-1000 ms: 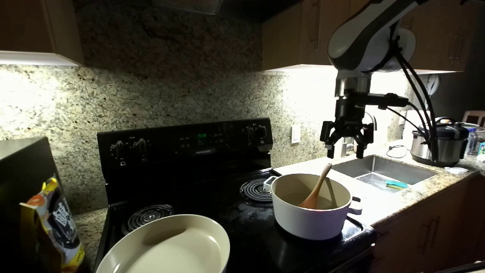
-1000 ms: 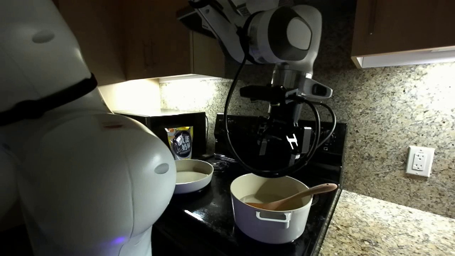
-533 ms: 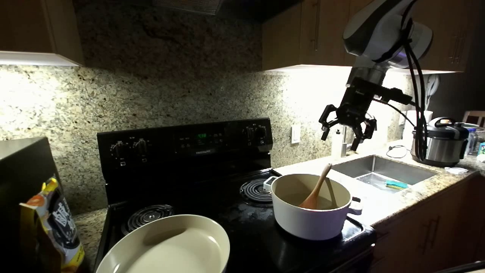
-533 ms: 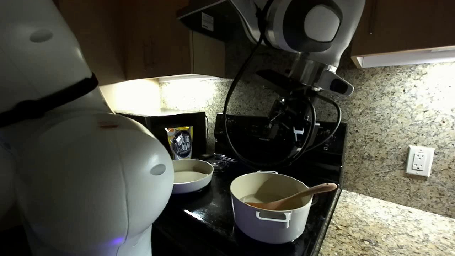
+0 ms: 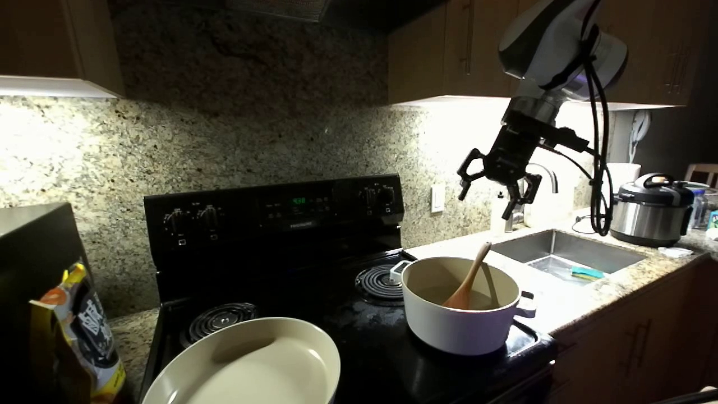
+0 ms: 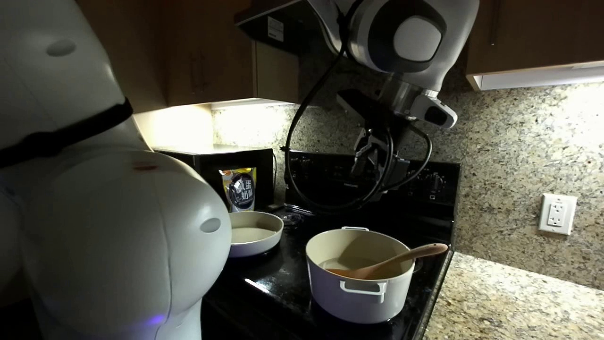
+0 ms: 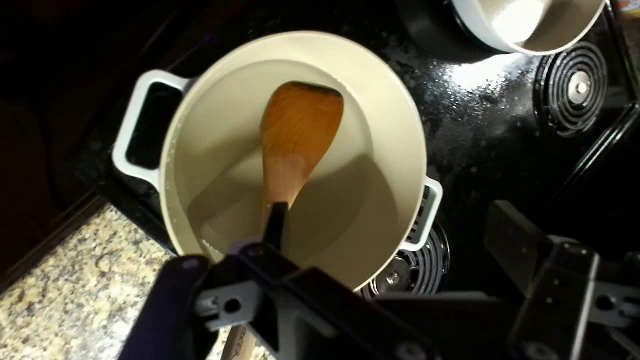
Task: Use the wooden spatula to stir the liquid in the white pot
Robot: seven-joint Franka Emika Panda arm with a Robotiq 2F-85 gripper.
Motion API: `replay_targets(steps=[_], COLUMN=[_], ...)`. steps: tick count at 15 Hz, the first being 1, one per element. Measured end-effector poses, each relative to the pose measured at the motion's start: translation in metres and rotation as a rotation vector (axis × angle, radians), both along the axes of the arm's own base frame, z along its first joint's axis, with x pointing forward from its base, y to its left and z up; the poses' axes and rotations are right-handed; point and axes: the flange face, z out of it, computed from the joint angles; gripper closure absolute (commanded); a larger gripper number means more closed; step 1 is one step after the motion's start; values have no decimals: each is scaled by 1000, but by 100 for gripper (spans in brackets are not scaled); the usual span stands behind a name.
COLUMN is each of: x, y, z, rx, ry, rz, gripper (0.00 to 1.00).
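The white pot (image 5: 457, 331) stands on the black stove's front corner beside the counter; it also shows in an exterior view (image 6: 351, 304) and the wrist view (image 7: 395, 120). It holds clear liquid (image 7: 225, 140). The wooden spatula (image 5: 464, 292) leans in it, wide flat end (image 7: 302, 120) in the liquid, handle (image 6: 427, 250) resting over the rim. My gripper (image 5: 484, 203) is open and empty, tilted, above the pot and apart from the spatula. In the wrist view the gripper (image 7: 391, 222) has its fingers wide apart; one finger hides part of the handle.
A cream oval dish (image 5: 322, 342) sits on the stove's other side. A sink (image 5: 600, 249) with a faucet (image 5: 552, 177) and a steel cooker (image 5: 645, 221) are on the counter beyond the pot. A snack bag (image 6: 241, 191) stands by the microwave. Cabinets hang above the counter.
My gripper has gone from pointing straight down to tilted, and has risen a little. In the last half second it has shifted sideways toward the stove. The pot and spatula have not moved.
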Motion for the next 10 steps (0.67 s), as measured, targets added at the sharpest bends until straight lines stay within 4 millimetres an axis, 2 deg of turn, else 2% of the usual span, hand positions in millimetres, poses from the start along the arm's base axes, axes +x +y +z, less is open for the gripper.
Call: replay_targets(steps=[2, 5, 8, 10], x=[18, 45, 59, 58], y=[4, -6, -31, -54], z=[0, -9, -26, -38], rx=[67, 109, 107, 105], ry=[14, 45, 96, 122], rz=[-71, -162, -245, -289], gripper=[0, 0, 0, 0])
